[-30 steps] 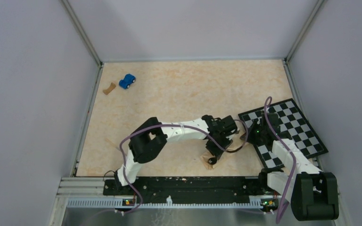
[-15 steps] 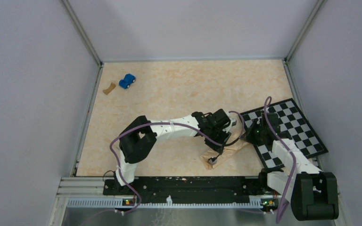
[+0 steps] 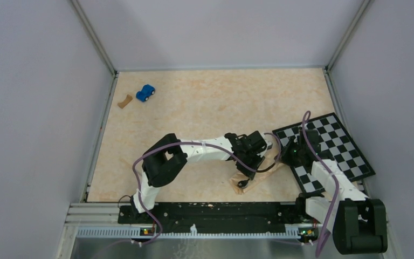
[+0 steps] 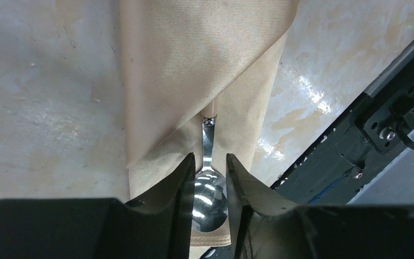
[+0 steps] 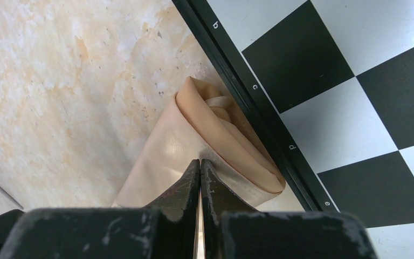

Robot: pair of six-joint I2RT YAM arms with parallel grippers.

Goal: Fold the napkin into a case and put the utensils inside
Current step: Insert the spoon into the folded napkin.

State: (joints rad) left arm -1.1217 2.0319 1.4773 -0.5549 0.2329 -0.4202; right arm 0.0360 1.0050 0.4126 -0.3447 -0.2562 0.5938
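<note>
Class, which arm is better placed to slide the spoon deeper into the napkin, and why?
Left. The left end effector is part open over the spoon, handle already inside the napkin; the right end effector clamps the napkin beside the checkerboard.

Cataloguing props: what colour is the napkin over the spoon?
Plain light tan-orange napkin, no pattern, folded over the handle of the silvery spoon; clearest in the left wrist view.

The case (image 5: 194,135) lies against the checkerboard's (image 3: 334,148) left edge (a spoon (image 4: 209,194) poking from its near end).
</note>
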